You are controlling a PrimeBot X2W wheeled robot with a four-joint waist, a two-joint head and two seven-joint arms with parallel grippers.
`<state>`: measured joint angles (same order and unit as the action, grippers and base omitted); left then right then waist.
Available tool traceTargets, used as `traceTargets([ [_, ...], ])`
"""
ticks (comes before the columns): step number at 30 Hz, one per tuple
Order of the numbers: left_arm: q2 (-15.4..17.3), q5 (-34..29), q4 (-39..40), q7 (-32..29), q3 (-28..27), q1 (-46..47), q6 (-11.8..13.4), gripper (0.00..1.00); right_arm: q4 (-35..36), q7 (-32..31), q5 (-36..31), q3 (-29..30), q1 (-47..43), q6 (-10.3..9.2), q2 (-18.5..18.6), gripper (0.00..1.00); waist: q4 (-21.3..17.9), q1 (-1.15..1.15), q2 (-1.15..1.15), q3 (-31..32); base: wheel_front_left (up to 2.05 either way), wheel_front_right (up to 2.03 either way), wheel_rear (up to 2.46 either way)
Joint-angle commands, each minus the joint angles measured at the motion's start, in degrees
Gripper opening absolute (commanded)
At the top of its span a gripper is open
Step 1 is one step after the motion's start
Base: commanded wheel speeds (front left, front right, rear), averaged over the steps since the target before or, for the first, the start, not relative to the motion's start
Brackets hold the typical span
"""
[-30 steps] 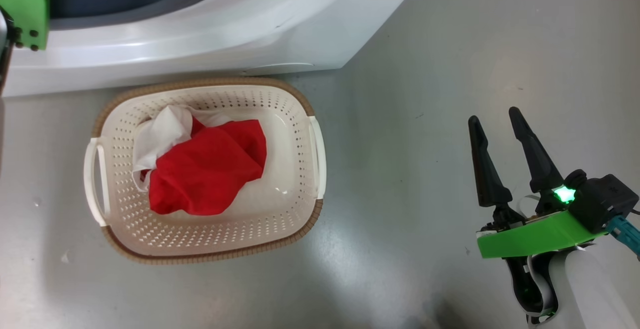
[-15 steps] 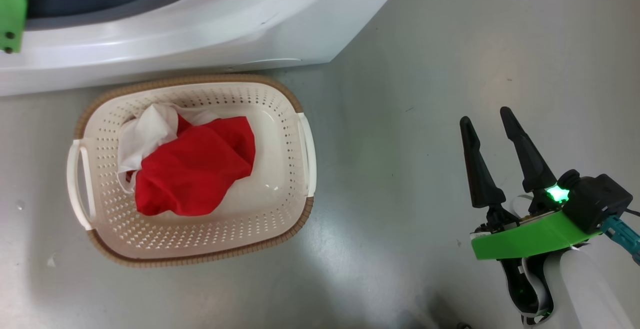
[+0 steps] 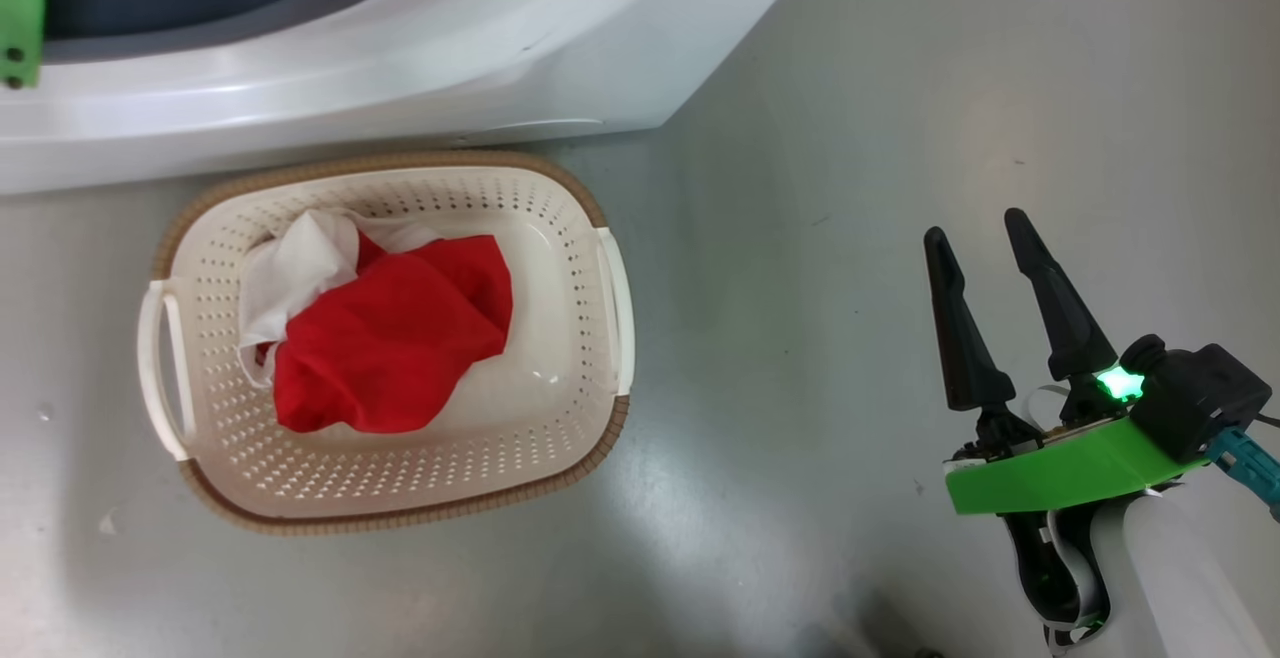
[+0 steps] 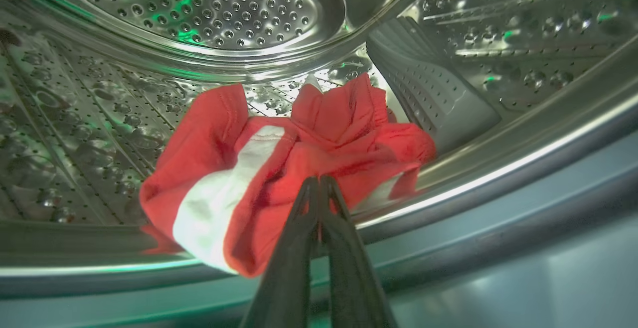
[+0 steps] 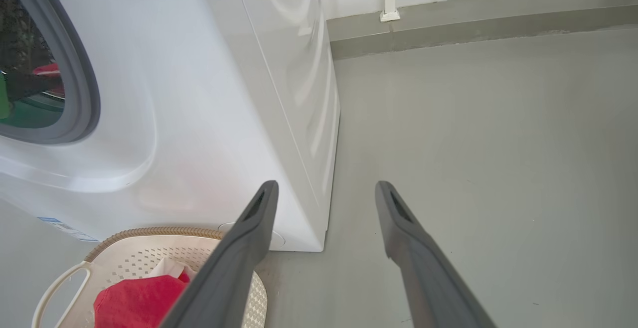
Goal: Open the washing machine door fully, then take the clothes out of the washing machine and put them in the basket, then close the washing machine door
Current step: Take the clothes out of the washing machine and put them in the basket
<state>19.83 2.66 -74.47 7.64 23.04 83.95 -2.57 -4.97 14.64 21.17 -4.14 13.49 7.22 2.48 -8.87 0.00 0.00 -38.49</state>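
Note:
Inside the washing machine's (image 3: 400,78) perforated steel drum (image 4: 224,14), red clothes (image 4: 239,168) with a white stripe lie bunched at the front lip. My left gripper (image 4: 319,181) is shut with its tips pinched on the red fabric. A second red and white garment (image 3: 390,338) lies in the cream basket (image 3: 590,228) on the floor before the machine. Off to the right my right gripper (image 3: 975,225) hovers open and empty over the floor; its wrist view shows the gripper (image 5: 326,184) beside the machine's white corner (image 5: 199,118). The washing machine door is out of view.
Grey floor (image 3: 850,138) spreads to the right of the machine and the basket. The grey rubber gasket (image 5: 82,83) rings the drum opening. A wall base (image 5: 448,24) runs behind the machine. A green part of my left arm (image 3: 18,18) shows at the opening.
My left gripper has gone from open to shut inside the drum. The head camera has shifted a little; the basket, its garment and my right gripper keep their places.

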Motion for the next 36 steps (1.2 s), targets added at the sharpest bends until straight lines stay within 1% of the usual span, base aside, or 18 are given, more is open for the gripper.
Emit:
traceTargets([
  [1, 1.7, 1.3, 0.9, 1.4, -1.3, 0.4, -0.1, 0.0, 1.0, 0.4, -0.1, -0.8, -0.2, 0.26, 0.4, 1.0, 0.6, 0.0, 0.0, 0.6, 0.0, 0.0, 0.0],
  [3, 1.2, 1.9, 0.9, 2.0, -1.6, 0.2, -0.2, 0.0, 1.0, 0.4, -0.2, -0.7, -0.1, 0.26, 0.4, 1.0, 0.9, 0.0, 0.0, 0.8, 0.0, 0.0, 0.0],
  [8, -1.8, 7.9, 1.0, 5.4, -6.0, -1.9, -1.9, 0.0, 0.9, 0.4, -1.0, 0.1, -0.3, 0.26, 0.4, 1.0, 2.4, 0.0, 0.0, 2.3, 0.0, 0.0, 0.0],
  [14, -4.1, 13.3, 4.5, 7.2, -10.0, -5.8, -3.6, 0.0, 1.1, 0.4, -2.3, 1.3, -0.5, 0.26, 0.4, 1.0, 4.2, 0.0, 0.0, 3.9, 0.0, 0.0, 0.0],
  [17, -5.2, 15.5, 9.5, 7.3, -12.0, -8.8, -4.1, 0.0, 1.1, 0.4, -3.0, 2.0, -0.7, 0.26, 0.4, 1.0, 5.4, 0.0, 0.0, 4.5, 0.0, 0.0, 0.0],
  [23, -7.5, 18.0, 20.3, 7.3, -15.7, -17.5, -4.6, 0.0, 1.0, 0.4, -4.0, 3.3, -1.7, 0.26, 0.4, 1.0, 7.3, 0.0, 0.0, 6.6, 0.0, 0.0, 0.0],
  [32, -11.3, 18.7, 34.2, 7.3, -19.6, -31.0, -4.9, 0.0, 0.7, 0.4, -5.1, 4.7, -4.1, 0.26, 0.4, 1.0, 9.6, 0.0, 0.0, 10.6, 0.0, 0.0, 0.0],
  [36, -12.4, 19.3, 40.1, 7.4, -20.2, -36.4, -4.9, 0.0, 0.7, 0.4, -5.2, 5.4, -5.2, 0.26, 0.4, 1.0, 10.3, 0.0, 0.0, 12.2, 0.0, 0.0, 0.0],
])
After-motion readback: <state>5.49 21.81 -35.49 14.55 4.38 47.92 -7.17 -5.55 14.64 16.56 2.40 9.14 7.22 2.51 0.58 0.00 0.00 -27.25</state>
